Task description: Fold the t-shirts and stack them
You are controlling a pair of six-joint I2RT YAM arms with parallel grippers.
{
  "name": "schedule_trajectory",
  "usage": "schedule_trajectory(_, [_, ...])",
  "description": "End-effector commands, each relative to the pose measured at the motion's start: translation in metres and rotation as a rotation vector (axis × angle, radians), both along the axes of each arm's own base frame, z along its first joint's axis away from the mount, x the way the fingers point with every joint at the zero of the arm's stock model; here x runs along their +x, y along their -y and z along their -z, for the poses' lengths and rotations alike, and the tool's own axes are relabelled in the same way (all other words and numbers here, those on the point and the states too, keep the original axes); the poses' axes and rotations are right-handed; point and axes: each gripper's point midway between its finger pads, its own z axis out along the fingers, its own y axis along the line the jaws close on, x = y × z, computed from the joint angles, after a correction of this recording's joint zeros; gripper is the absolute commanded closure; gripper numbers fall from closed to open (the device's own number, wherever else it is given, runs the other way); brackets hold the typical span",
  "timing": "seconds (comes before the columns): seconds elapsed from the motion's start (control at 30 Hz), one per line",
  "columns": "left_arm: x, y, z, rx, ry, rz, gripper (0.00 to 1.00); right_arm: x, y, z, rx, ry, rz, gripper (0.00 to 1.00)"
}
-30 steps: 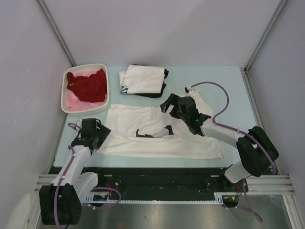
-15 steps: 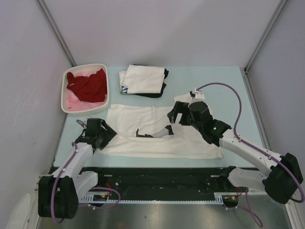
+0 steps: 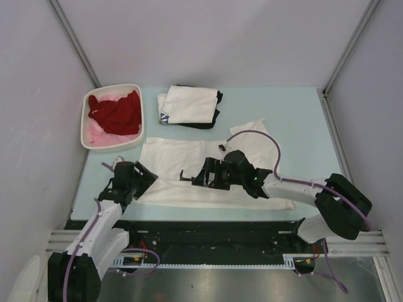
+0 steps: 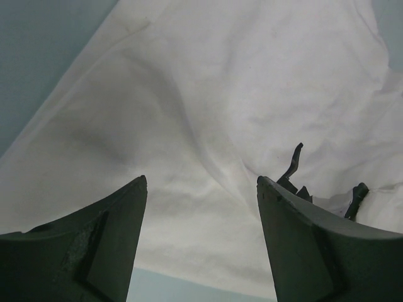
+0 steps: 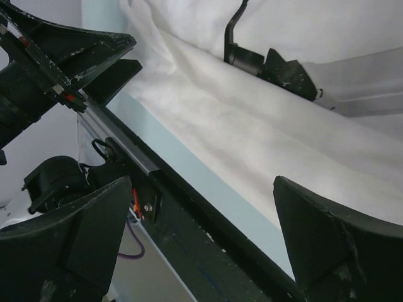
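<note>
Seen from above, the left gripper (image 3: 140, 175) sits at the near-left corner of a cream-white t-shirt (image 3: 189, 160) spread across the front of the pale blue table (image 3: 289, 113), while the right gripper (image 3: 200, 176) reaches leftward over the shirt's middle, low above the cloth. Only the wrist cameras reveal the jaws: the left wrist view shows both dark fingers (image 4: 94, 242) spread wide with wrinkled white fabric (image 4: 208, 126) lying between and below them, nothing pinched; the right wrist view shows its fingers (image 5: 327, 239) likewise wide apart, holding nothing, hovering over the shirt's (image 5: 264, 126) near hem and the table's front rail (image 5: 189, 207), with the other arm's gripper (image 5: 56, 69) in frame at upper left. A small black part (image 5: 267, 63) rests on the cloth, its nature unclear. Farther back, visible only from overhead, a folded stack (image 3: 189, 106) sits mid-table, a cream-white shirt with a small blue mark atop a black one. At the far left, a white basin (image 3: 88, 135) holds a dark red shirt (image 3: 116, 113) over a pink one (image 3: 96, 133). Plain grey walls with metal corner posts enclose the table.
</note>
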Motion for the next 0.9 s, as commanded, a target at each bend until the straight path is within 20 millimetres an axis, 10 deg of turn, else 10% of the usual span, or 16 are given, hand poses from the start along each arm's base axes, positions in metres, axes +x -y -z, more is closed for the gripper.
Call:
schedule_trajectory(0.0, [-0.008,-0.009,-0.001,0.018,0.023,-0.054,0.25,-0.005,-0.027,-0.019,0.142,-0.034,-0.041,0.0])
schedule_trajectory(0.87, [0.0,-0.007,-0.002,0.02,0.006,-0.045,0.25,-0.007,-0.021,0.04,0.006,-0.102,-0.056,0.0])
